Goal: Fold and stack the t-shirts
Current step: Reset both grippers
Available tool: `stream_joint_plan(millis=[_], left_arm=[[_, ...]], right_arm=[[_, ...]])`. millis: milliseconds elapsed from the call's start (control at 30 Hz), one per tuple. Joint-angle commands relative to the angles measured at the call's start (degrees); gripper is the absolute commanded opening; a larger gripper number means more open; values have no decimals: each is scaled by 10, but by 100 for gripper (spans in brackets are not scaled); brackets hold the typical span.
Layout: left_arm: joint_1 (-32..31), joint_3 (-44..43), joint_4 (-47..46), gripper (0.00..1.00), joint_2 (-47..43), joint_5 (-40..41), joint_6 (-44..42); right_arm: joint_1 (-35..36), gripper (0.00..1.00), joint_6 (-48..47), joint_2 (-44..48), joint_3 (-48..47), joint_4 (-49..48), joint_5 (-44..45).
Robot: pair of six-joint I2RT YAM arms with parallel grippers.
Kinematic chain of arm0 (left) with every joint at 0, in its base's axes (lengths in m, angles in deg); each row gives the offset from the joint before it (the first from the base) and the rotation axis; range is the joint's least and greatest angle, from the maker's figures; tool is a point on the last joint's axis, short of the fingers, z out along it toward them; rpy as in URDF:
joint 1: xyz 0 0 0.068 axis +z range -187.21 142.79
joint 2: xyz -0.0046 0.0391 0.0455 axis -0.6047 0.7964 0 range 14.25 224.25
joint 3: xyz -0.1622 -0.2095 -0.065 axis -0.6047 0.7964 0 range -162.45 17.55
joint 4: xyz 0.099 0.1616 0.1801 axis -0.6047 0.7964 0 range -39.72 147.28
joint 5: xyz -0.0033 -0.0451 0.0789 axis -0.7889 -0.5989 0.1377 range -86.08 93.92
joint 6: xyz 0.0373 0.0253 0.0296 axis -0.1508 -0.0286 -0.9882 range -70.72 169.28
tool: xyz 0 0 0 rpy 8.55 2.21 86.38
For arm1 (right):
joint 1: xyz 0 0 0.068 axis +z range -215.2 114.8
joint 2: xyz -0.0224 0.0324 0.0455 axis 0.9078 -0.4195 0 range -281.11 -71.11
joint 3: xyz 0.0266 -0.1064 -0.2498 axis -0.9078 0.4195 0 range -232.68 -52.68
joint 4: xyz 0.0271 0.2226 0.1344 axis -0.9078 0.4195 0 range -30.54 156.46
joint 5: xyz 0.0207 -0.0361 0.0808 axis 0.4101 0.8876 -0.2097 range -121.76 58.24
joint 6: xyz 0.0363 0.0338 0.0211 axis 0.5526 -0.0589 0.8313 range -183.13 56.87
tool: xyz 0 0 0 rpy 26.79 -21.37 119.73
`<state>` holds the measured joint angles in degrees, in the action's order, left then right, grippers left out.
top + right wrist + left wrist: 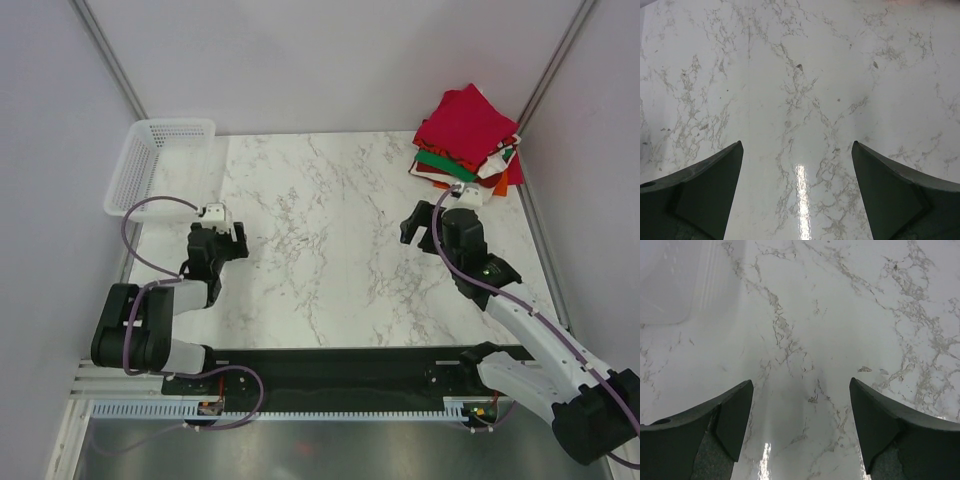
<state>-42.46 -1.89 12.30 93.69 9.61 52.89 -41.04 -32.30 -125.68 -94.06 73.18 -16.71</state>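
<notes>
A stack of folded t-shirts (466, 140) lies at the table's far right corner: crimson red on top, with green, white, orange and dark red layers below. My right gripper (408, 224) hangs open and empty over bare marble, just in front and left of the stack. In the right wrist view its gripper (797, 150) frames only marble. My left gripper (232, 240) is open and empty over the table's left side, near the basket. In the left wrist view its gripper (801, 390) also shows only marble.
A white plastic mesh basket (160, 160) stands at the far left corner; its blurred edge shows in the left wrist view (670, 285). Grey walls close the table on the back and sides. The marble table (320, 250) lies between the arms.
</notes>
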Motion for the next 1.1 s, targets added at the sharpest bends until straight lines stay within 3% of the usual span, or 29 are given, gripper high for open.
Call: stream_joint_plan(millis=[0, 67, 100, 167, 233, 267, 467, 633, 733, 833, 1067], left_arm=[[29, -3, -133, 86, 11, -117, -50], [31, 52, -208, 87, 12, -120, -50], [27, 71, -305, 91, 38, -109, -52], [24, 61, -252, 91, 24, -103, -52], [25, 61, -257, 92, 27, -98, -50], [25, 61, -257, 99, 27, -98, -50], [24, 63, -258, 100, 25, -97, -50], [24, 63, -257, 100, 26, -97, -49], [24, 63, -257, 100, 25, -98, -50], [24, 63, -258, 100, 25, -97, -50], [24, 63, -257, 100, 25, -97, -49]], right_arm=[[3, 98, -2, 17, 4, -17, 11], [2, 98, -7, 17, 2, -18, 19], [2, 98, -6, 17, 1, -21, 22], [2, 98, -6, 15, 0, -27, 23], [3, 98, -7, 16, -1, -30, 14], [3, 98, -11, 17, 2, -35, 3], [3, 98, -84, 15, 13, -78, 2], [2, 98, -194, -48, 8, -98, 96], [3, 98, -229, -61, 44, -179, 173], [-3, 98, -290, -66, 117, -348, 237], [-75, 98, -292, -153, 262, -571, 213]])
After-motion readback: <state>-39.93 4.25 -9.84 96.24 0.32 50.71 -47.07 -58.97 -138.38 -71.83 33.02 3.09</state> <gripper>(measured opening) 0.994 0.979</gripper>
